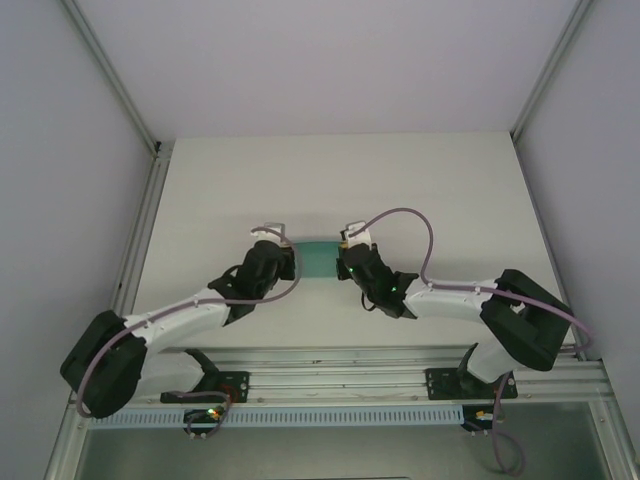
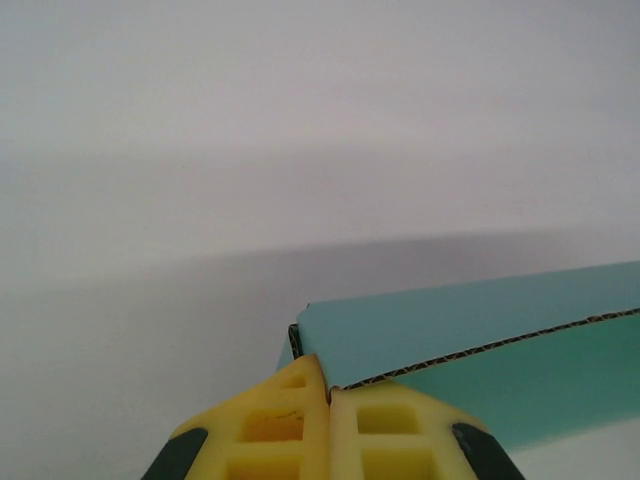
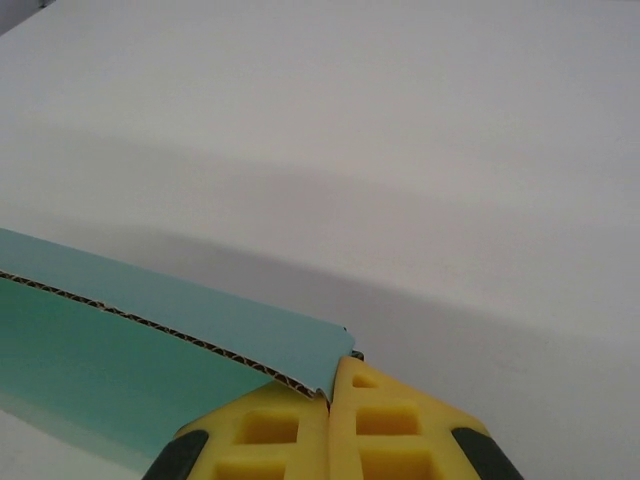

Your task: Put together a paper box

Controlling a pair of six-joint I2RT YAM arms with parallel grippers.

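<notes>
Two ends of the box are pinched: left fingers and right fingers are closed on its edges, mid-worktop, between the arms. A folding step is judged in hand; next, panels must be squared without crushing. Card: teal, matte, thin, with the fluted edge exposed.

no readable text, no labels, no brand marks, no numbers — plain surfaces throughout

Right end effector — yellow fingers pressed together — pinches a corner of the teal paper box.
</notes>
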